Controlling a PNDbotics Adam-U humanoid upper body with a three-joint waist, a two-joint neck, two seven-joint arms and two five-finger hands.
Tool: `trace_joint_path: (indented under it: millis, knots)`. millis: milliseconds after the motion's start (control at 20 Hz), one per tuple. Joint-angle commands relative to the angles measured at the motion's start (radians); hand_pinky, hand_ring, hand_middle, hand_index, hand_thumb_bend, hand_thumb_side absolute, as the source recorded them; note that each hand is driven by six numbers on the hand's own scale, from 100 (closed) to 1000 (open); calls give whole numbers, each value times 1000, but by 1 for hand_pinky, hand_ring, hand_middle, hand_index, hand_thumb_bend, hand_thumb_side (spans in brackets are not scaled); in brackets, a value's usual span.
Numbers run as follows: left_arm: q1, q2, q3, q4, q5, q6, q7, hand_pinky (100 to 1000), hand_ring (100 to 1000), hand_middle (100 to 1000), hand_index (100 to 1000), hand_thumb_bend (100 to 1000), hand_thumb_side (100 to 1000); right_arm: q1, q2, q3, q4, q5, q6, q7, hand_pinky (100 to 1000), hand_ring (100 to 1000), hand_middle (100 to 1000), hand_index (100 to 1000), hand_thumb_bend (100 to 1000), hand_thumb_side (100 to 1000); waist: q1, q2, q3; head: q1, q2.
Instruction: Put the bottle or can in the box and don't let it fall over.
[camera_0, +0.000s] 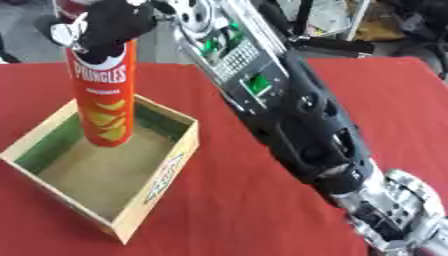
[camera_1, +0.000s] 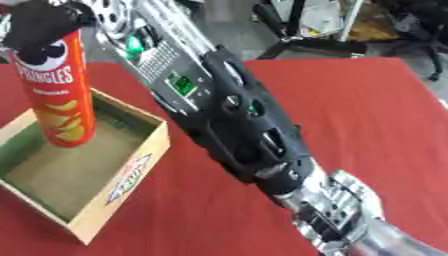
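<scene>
The Pringles can was held upright at the upper left of the frame, its top enclosed by the curled fingers of the right hand. Its base was in the air above the cardboard box. Its long axis stood vertical, directly beneath the hand. The left hand was not seen.

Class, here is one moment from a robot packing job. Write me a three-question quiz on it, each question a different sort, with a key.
1. True or false: the red can stands upright inside the box.
2. Which hand holds the can? A) left B) right C) neither
3. Fill in: the box sits on a ___ tablecloth.

Key: 1 false; 2 B, the right hand grips the can's top, its arm reaching in from the lower right; 3 red.
</scene>
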Motion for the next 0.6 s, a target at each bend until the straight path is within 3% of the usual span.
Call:
trace_joint_path:
  millis: [50,200,450,600]
  knots:
    - [-10,25,11,-21,-3,-1,5,817,823,782,698,646,422,-6,21,14,2,27,-11,-27,100,306,102,175,100,100,4,-12,4,-8,-1]
    - [-14,20,11,-20,0,-1,7,817,823,781,697,648,421,14,41,32,25,61,-32,-58,100,366,183,263,100,100,3,-6,11,-11,-4]
    - [-16,21,13,-21,1,-1,11,817,824,782,698,650,421,36,67,58,74,64,-57,-97,100,412,240,334,100,100,3,-4,15,-12,-6]
    - [-17,22,13,-21,0,-1,13,817,824,782,698,652,421,43,80,82,111,68,-70,-100,149,472,343,453,100,100,2,-3,15,-11,-5]
